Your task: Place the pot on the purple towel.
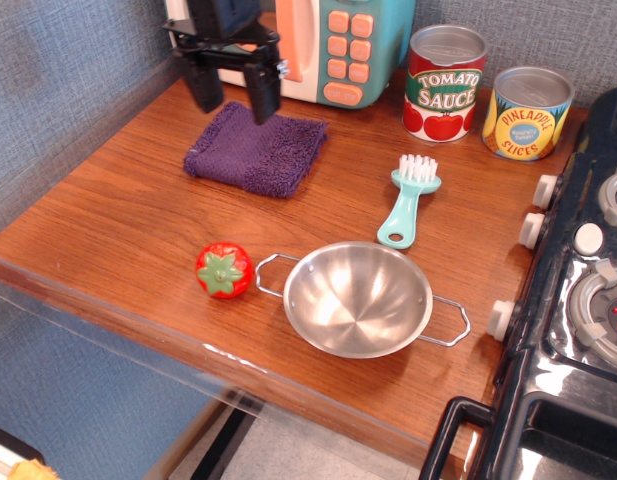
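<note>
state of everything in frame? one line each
gripper: open, empty, above the back edge of the towel
pot: upright, empty, on the counter near its front edge
purple towel: folded, flat, nothing on it
toy tomato: left of the pot
brush: lying flat, bristles toward the cans
tomato sauce can: upright
pineapple can: upright

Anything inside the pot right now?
No. The pot shows only its bare shiny bottom, nothing inside. It sits on the table; the wood directly under it is hidden.
</note>
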`<state>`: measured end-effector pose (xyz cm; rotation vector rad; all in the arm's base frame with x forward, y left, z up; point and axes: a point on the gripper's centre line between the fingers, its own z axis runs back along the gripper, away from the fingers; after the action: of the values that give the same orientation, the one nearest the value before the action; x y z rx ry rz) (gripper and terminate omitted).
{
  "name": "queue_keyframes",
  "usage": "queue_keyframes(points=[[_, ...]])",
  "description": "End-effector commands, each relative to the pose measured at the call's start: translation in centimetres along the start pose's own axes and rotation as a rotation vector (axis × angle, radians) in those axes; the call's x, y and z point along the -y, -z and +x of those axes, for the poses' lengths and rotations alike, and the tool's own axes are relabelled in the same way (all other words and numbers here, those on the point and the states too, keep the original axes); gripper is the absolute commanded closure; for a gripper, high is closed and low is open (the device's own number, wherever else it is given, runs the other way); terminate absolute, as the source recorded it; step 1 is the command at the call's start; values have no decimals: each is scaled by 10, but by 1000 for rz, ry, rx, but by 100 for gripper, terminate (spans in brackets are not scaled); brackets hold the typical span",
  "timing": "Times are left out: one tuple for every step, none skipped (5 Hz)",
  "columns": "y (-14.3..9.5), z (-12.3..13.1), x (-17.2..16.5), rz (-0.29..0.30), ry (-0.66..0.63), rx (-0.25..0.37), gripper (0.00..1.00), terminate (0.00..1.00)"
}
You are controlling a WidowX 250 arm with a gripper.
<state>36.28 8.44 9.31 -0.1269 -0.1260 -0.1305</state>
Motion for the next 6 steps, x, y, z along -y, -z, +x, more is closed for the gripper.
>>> queue_keyframes(points=[[-3,-20,56,-8,238,5,0,0],[11,-22,71,68,318,-1,0,0],[29,-26,77,118,354,-43,0,0],[35,-29,81,151,371,-68,0,0],[39,-32,84,142,371,-81,0,0],[41,-42,87,116,385,-92,0,0]])
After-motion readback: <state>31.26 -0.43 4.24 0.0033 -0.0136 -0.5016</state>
